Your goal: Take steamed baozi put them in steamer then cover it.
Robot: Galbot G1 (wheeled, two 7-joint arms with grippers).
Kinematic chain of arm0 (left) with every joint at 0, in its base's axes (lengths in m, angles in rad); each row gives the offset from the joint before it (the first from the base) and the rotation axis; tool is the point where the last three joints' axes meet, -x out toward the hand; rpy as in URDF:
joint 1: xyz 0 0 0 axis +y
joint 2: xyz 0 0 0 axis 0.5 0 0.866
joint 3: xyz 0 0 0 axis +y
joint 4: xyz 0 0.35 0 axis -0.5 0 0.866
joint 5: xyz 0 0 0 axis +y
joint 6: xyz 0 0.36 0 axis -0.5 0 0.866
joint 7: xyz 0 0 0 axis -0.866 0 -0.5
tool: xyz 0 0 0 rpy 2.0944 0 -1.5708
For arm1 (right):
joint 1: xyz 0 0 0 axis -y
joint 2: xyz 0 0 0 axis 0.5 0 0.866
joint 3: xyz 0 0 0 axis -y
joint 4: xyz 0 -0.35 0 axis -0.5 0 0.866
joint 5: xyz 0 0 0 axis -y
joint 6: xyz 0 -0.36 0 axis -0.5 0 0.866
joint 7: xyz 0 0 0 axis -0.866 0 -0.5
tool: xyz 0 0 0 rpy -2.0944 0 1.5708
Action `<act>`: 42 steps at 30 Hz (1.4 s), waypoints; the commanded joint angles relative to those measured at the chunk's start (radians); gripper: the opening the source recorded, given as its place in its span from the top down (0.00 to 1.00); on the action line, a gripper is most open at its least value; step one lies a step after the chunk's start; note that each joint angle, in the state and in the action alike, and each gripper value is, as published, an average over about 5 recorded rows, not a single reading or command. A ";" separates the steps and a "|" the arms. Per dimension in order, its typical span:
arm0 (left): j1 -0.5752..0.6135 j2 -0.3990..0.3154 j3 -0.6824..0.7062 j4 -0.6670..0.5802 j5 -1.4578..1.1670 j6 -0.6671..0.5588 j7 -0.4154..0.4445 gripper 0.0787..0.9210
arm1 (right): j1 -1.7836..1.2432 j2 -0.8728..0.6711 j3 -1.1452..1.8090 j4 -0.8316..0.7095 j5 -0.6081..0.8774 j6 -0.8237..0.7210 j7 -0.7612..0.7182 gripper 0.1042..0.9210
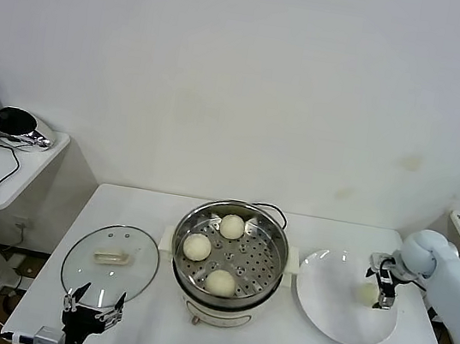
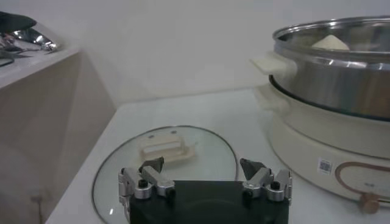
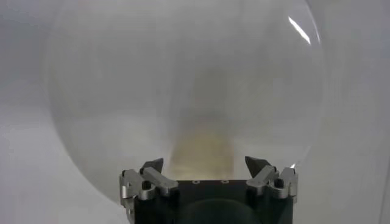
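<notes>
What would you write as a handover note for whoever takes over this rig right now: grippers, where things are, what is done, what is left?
Right gripper: open, low over the white plate, around the last baozi.
Left gripper: open, idle at the near edge of the cover.
Done: three baozi sit in the steamer.
Left: move the fourth in, then put the cover, lying flat on the table left of the steamer, on top.

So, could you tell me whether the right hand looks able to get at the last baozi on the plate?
Probably yes: the right hand is open right over the last baozi on the white plate, and nothing stands between them.
</notes>
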 commanded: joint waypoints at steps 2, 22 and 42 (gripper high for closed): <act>-0.004 0.000 0.001 0.007 0.001 0.000 0.002 0.12 | -0.013 0.023 0.011 -0.036 -0.026 0.006 0.004 0.12; -0.012 0.002 0.003 0.019 0.000 0.000 0.002 0.12 | -0.007 0.004 0.007 -0.017 0.021 -0.019 0.018 0.34; -0.057 0.015 0.003 0.018 0.028 0.007 -0.005 0.12 | 0.826 -0.070 -0.772 0.377 0.631 -0.289 -0.035 0.44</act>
